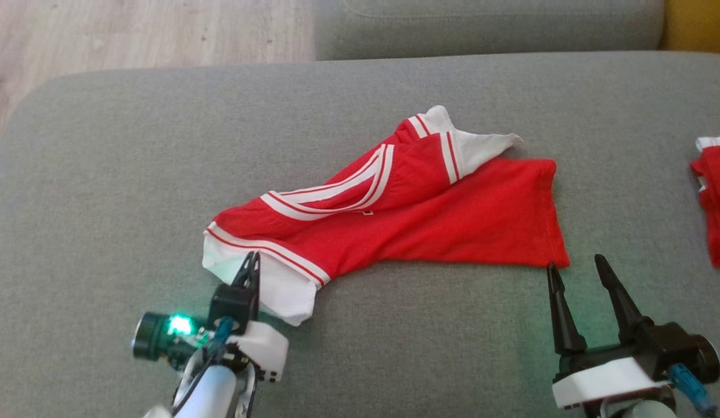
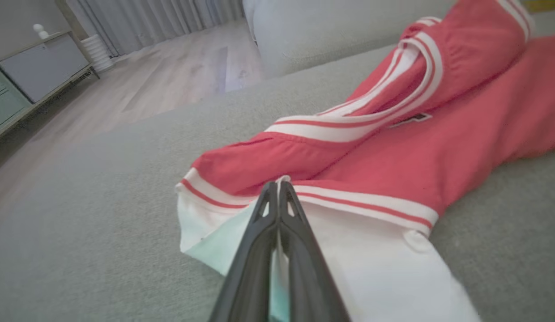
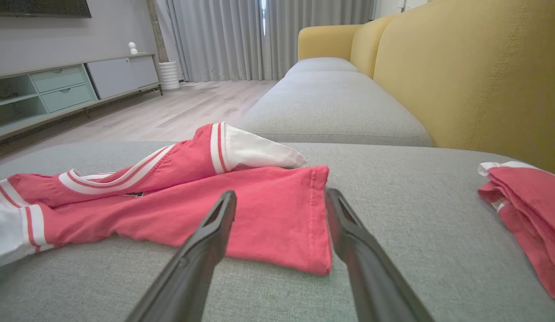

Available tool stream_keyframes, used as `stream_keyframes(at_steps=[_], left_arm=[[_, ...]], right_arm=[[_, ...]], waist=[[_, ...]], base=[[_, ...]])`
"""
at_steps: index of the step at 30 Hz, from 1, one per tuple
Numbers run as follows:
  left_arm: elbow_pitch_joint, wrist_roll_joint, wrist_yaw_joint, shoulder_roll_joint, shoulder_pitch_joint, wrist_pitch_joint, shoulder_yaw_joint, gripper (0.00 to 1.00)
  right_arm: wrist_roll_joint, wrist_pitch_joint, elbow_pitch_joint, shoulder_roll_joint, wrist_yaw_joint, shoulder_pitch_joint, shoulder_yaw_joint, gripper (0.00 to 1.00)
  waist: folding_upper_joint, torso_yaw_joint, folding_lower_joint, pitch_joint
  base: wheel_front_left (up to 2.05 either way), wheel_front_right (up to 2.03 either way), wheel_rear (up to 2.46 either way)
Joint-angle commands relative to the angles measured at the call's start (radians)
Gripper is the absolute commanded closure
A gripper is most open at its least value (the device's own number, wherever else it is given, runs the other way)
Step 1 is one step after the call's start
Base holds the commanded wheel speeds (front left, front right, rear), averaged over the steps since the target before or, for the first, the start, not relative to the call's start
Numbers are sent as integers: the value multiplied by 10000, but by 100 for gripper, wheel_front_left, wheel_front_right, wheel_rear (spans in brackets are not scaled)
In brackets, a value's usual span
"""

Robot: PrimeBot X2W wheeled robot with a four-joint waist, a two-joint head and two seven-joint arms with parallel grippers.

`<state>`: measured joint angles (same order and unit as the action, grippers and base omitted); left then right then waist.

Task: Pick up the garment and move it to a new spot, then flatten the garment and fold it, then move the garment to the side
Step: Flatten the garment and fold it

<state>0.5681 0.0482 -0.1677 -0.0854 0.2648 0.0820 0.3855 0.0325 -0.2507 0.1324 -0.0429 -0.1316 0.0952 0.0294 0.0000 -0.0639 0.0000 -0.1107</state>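
Observation:
The garment [image 1: 429,215] is a red shirt with white striped trim and white sleeves, lying crumpled on the grey sofa cushion [image 1: 133,162]. My left gripper [image 1: 252,256] is shut on the white sleeve at the garment's lower left end. In the left wrist view its fingers [image 2: 277,184] meet over the white cloth [image 2: 376,264], and a sliver of fabric shows between them. My right gripper [image 1: 576,262] stands open just below the red hem corner. In the right wrist view its fingers [image 3: 281,193] frame the hem [image 3: 304,223] without touching it.
A second red and white garment [image 1: 714,203] lies folded at the cushion's right edge, and it is seen again as the folded garment [image 3: 523,210] in the right wrist view. Another grey cushion [image 1: 488,23] lies beyond. The yellow backrest [image 3: 474,76] rises on the right, and wooden floor [image 1: 133,35] lies to the far left.

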Motion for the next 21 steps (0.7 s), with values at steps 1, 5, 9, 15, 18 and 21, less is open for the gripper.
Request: stream_keyframes(at_steps=[1, 5, 9, 15, 18, 21], left_arm=[[-443, 120, -99, -176, -52, 172, -430, 100], [-1458, 756, -153, -266, -817, 571, -926, 100], [-2821, 1386, -145, -541, -1482, 991, -1571, 100], [-4466, 1823, -315, -1129, -1851, 1154, -2441, 100], [-4793, 1935, -340, -1329, -1849, 1071, -2664, 100], [-5017, 1996, -412, -1397, -1843, 984, -2771, 100]], right_arm=[[0, -111, -271, -78, 9, -102, 213, 0], [-29, -111, -259, -77, 9, -17, 141, 0], [-38, -111, -187, -190, 9, -90, -25, 0], [-160, -111, 527, -548, 9, -239, -361, 0], [-41, -111, 1053, -613, 9, -366, -306, 0], [221, -111, 1571, -731, 9, -550, 84, 0]], waist=[[0, -81, 0, 86], [0, -325, 0, 242], [0, -648, 0, 224], [0, -1150, 0, -4], [0, -1277, 0, -136], [0, -1367, 0, -258]], base=[[0, 0, 0], [0, 0, 0], [0, 0, 0], [0, 0, 0], [0, 0, 0], [0, 0, 0]])
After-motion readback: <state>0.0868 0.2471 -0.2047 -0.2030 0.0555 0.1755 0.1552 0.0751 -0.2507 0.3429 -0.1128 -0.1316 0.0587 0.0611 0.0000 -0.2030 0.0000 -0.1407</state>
